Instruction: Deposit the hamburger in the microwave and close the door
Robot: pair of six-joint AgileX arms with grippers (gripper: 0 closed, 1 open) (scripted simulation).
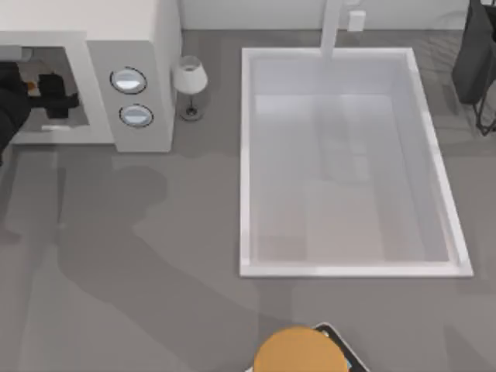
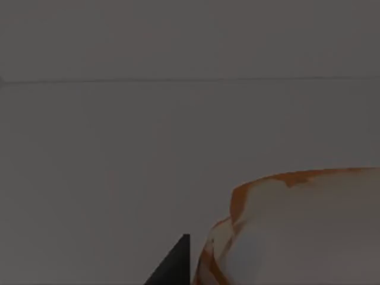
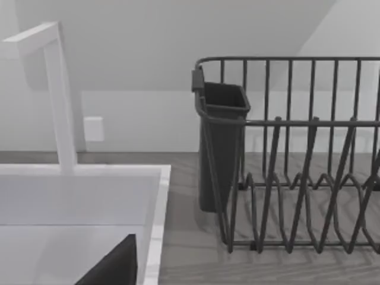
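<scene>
The white microwave (image 1: 147,46) stands at the table's back left, with two bluish dials (image 1: 129,80) on its side panel. My left arm reaches into its grey cavity (image 1: 77,70). My left gripper (image 1: 67,100) is deep inside, and an orange speck of the hamburger (image 1: 29,84) shows beside it. In the left wrist view the cream and orange hamburger (image 2: 297,231) sits right against one dark fingertip (image 2: 175,264), apparently held. The door is out of view. My right gripper stays parked at the front right; one of its fingertips (image 3: 113,267) shows in the right wrist view.
A large white sink (image 1: 246,155) with a faucet (image 1: 329,31) takes up the right half. A small glass (image 1: 188,81) stands beside the microwave. A tan-orange disc (image 1: 298,353) lies at the front edge. A dark dish rack (image 3: 297,160) stands at the back right.
</scene>
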